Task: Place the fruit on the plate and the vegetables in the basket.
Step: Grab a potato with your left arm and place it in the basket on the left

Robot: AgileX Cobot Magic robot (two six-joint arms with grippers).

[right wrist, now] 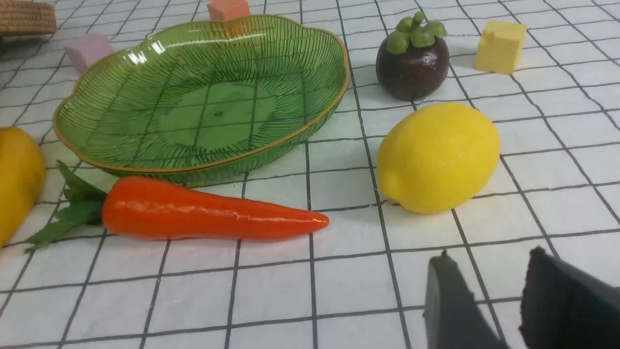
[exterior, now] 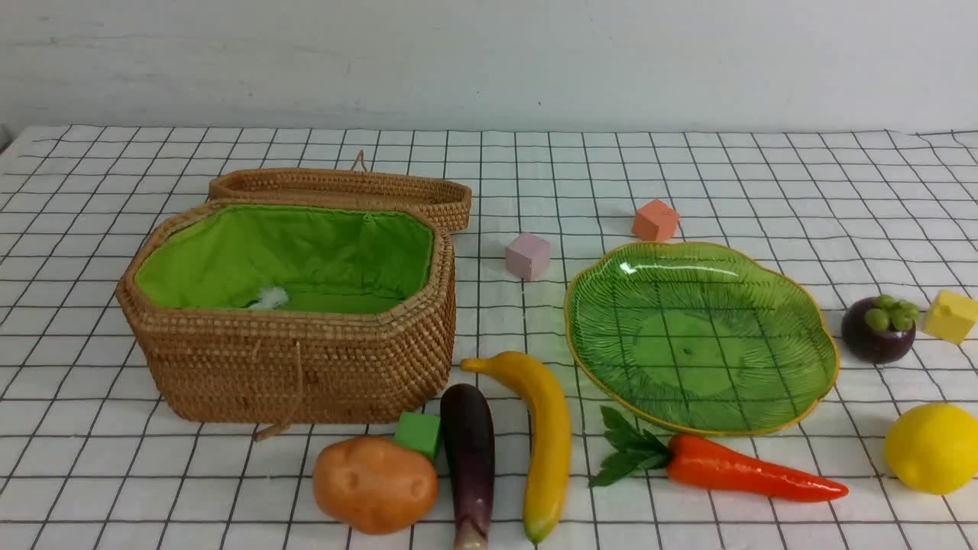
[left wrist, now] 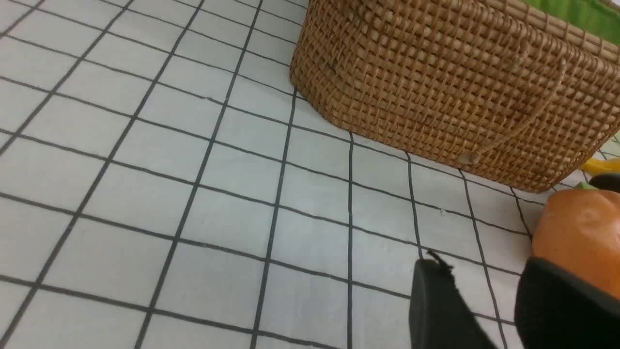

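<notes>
Potato [exterior: 374, 483], eggplant [exterior: 467, 451] and banana [exterior: 544, 439] lie closest to me along the near edge. The two long ones point away toward the back, and a green cube [exterior: 418, 434] is tucked behind the potato. On the left stands the basket [exterior: 298, 367], the biggest piece, its lid [exterior: 344, 187] thrown back and no vegetable in it. The plate [exterior: 698, 334] sits to its right with no fruit on it. Just in front of the plate, the carrot [exterior: 749, 467] lies crosswise with its leaves toward the banana. The lemon [exterior: 932, 447] rests at the near right, and the mangosteen [exterior: 877, 330] sits farther back, off the plate's right rim.

Neither arm shows in the front view. My left gripper [left wrist: 484, 291] stands spread with only cloth between its fingers, and the potato bulges just beyond one finger. My right gripper [right wrist: 489, 281] is likewise spread and holding nothing. The lemon lies just ahead of it, a little off the line of the gap, with its long axis running across my approach.

I judge the right arm is best placed for the lemon and the left for the potato.
</notes>
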